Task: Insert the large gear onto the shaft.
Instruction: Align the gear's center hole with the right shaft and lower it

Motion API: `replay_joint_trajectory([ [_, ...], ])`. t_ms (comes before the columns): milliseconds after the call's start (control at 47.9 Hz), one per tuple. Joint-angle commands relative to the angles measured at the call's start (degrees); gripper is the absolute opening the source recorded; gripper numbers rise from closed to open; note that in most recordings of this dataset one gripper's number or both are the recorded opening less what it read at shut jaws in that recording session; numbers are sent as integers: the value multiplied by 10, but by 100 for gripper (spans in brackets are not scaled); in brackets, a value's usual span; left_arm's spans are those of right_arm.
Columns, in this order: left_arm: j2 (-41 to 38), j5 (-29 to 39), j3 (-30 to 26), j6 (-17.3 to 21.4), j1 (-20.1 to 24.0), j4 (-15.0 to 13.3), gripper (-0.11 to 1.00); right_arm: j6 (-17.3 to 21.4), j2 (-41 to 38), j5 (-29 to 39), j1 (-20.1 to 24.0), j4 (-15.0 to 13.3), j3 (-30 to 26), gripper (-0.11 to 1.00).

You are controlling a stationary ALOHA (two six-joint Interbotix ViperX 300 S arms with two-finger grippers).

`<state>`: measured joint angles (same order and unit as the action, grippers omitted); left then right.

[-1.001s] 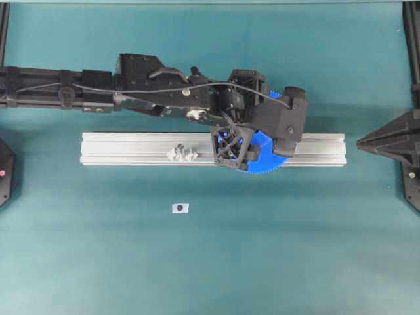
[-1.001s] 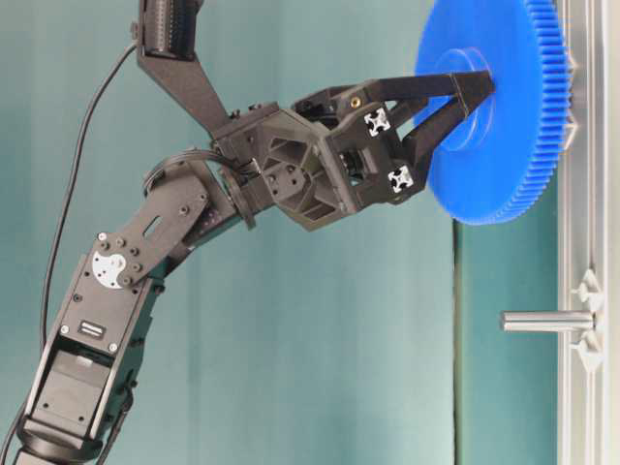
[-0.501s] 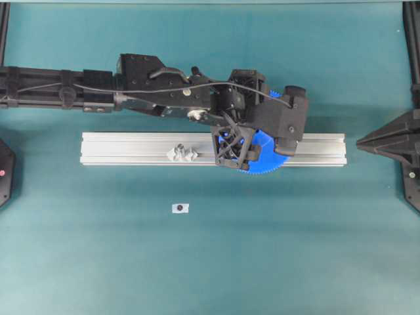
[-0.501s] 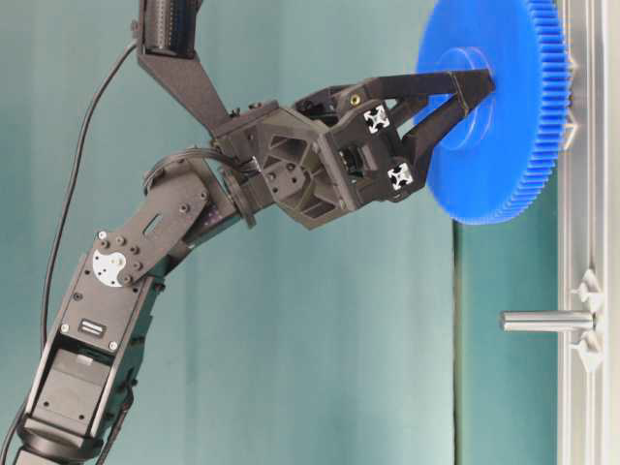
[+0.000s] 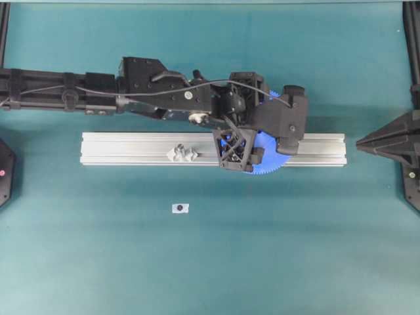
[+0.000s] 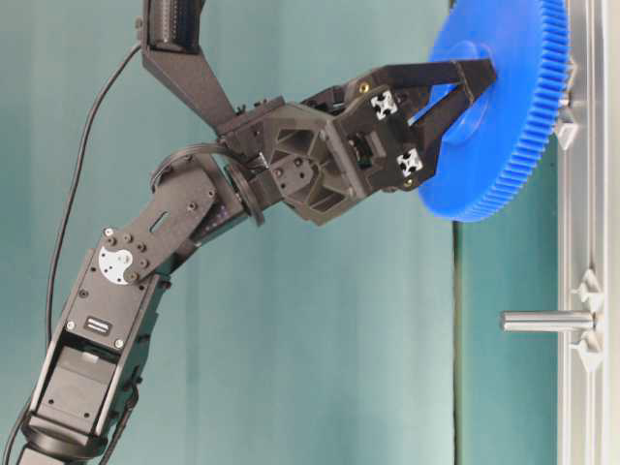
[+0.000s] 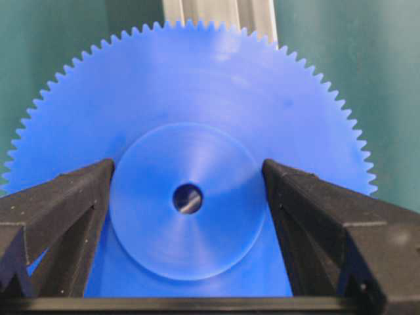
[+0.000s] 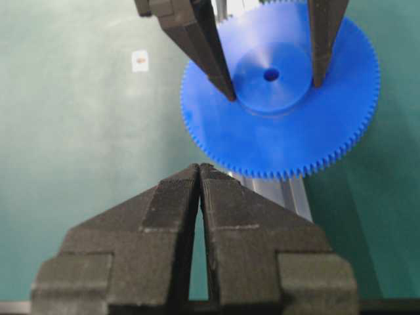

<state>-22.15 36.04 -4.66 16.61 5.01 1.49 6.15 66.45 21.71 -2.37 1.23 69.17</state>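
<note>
The left hand [image 6: 463,89] reaches to the large gear [image 6: 504,107] and stands spread wide, one finger [image 7: 62,210] on each side of the raised hub. In the wrist view the fingers sit at the hub's edge; whether they press it or have just let go I cannot tell. Gripping the hub rather than the toothed rim keeps the teeth free and leaves the centre hole [image 7: 188,198] clear to take a pin.

The gear is held in front of the aluminium rail [image 5: 131,149], towards the rail's right part in the overhead view, largely hidden there under the hand. Something pale shows in the hole, but whether a pin passes through it is not clear. It hangs slightly tilted in the side view, which suggests it is not fully seated.

The shaft [image 6: 545,321] stands out from the rail further along and bare, well apart from the gear. By that, the gear is not on the taller pin.

The right hand [image 8: 199,230] rests close to the rail's right end, fingers closed together on nothing, keeping out of the way.
</note>
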Motion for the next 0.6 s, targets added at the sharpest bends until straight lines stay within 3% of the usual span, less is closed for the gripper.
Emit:
replay_joint_trajectory([
  [0,9,2,-4,-2,-10,-2,87,4,-4,-8,-1,0,-5,12],
  [292,17,48,-4,-1,-11,-2,87,4,-2,-11,-1,0,-4,12],
  [584,19,52,-24,2,14,-2,87,4,4,-11,-1,0,-3,12],
])
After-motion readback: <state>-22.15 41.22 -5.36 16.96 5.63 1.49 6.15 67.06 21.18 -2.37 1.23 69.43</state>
